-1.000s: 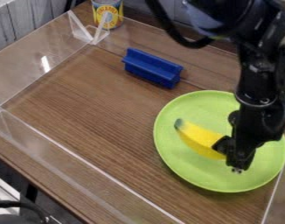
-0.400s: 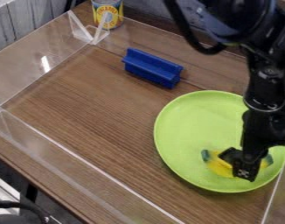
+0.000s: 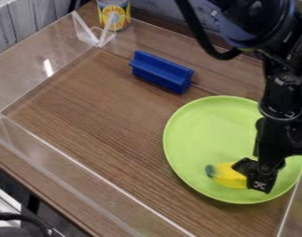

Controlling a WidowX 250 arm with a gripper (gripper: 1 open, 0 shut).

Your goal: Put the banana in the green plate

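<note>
The small yellow banana [image 3: 225, 175] lies flat in the green plate [image 3: 201, 125], near the plate's front right rim. My gripper [image 3: 260, 178] points straight down over that same spot, low above the plate. Its black fingers stand spread just to the right of the banana, with the banana's right end hidden between or behind them. The fingers do not close on the banana, so the gripper is open. The dark arm rises from there to the top right of the view.
A blue rectangular block [image 3: 160, 71] lies on the wooden table behind and left of the plate. A yellow can [image 3: 113, 13] stands at the far back. Clear plastic walls [image 3: 30, 65] fence the table's left and front edges.
The gripper, which held the banana tilted above the plate, has opened. The banana now lies flat on the plate, nearer the front rim. The arm has barely moved.
</note>
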